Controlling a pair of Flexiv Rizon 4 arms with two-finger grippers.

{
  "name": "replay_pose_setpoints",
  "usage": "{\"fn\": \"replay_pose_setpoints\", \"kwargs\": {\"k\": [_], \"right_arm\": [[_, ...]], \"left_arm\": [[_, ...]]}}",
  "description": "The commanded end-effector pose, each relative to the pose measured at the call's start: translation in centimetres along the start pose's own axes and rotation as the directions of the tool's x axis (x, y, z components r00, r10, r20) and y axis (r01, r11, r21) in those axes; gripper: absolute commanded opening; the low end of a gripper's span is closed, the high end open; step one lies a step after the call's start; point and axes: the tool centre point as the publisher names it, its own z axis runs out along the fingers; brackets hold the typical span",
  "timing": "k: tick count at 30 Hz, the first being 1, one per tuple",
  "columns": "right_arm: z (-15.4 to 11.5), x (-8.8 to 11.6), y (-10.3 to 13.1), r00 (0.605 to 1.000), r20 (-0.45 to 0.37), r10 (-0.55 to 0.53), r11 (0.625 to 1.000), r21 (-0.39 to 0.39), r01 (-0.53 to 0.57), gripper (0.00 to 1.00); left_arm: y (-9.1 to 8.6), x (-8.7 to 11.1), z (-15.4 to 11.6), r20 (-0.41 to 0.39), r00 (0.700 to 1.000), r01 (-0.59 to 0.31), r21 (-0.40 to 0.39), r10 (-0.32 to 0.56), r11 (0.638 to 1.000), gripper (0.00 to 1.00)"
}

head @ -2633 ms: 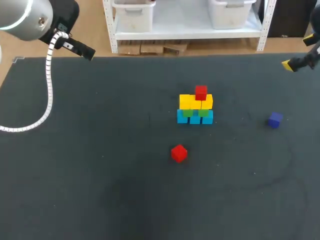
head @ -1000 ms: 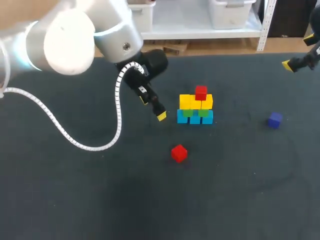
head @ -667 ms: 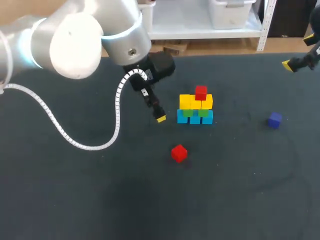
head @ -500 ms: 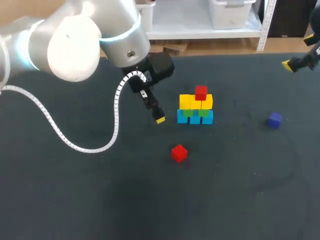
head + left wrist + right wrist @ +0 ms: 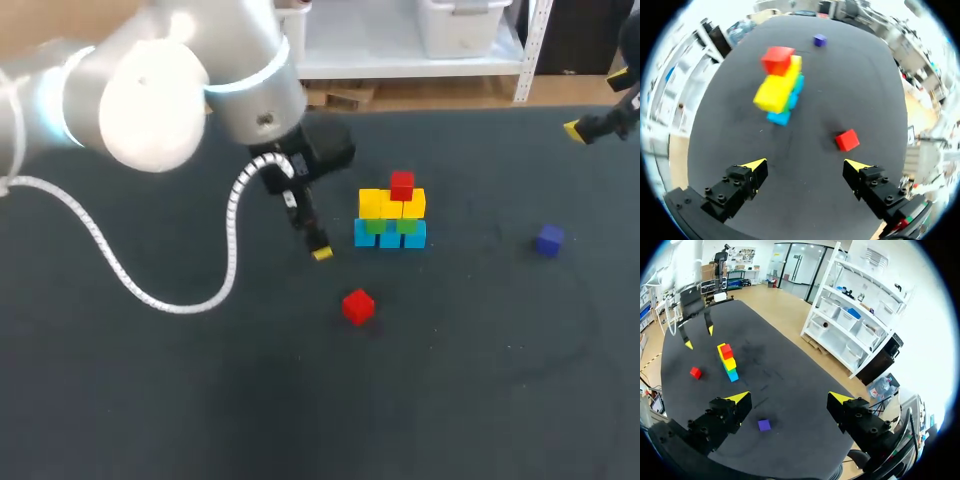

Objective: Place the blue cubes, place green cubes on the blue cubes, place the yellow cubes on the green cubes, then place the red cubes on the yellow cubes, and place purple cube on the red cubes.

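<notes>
no legible text, no labels

The head camera looks down from behind onto the dark table (image 5: 150, 400). The left wrist camera faces the stack of coloured cubes (image 5: 390, 215) closely, the right wrist from afar; all share it.

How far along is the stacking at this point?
Done: blue cubes, green cubes and yellow cubes are stacked, with a first red cube on top. In hand: nothing; the open left tool hovers near the loose red cube. Left: that cube, then the purple cube.
</notes>
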Motion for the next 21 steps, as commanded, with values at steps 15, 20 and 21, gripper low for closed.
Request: {"fn": "replay_pose_setpoints", "kwargs": {"k": [15, 20, 21], "right_arm": [[-0.1, 0.2, 0.3, 1.000, 0.005, 0.002, 0.998, 0.064, -0.002, 1.00], [-0.1, 0.2, 0.3, 1.000, 0.005, 0.002, 0.998, 0.064, -0.002, 1.00], [-0.1, 0.2, 0.3, 1.000, 0.005, 0.002, 0.998, 0.064, -0.002, 1.00]], "left_arm": [[-4.5, -2.9, 4.0, -0.062, 0.997, 0.053, -0.049, -0.056, 0.997, 1.00], [-5.9, -1.9, 4.3, -0.046, 0.990, 0.133, -0.056, -0.135, 0.990, 1.00], [-6.1, -1.7, 4.5, -0.042, 0.989, 0.142, -0.059, -0.145, 0.988, 1.00]]}}
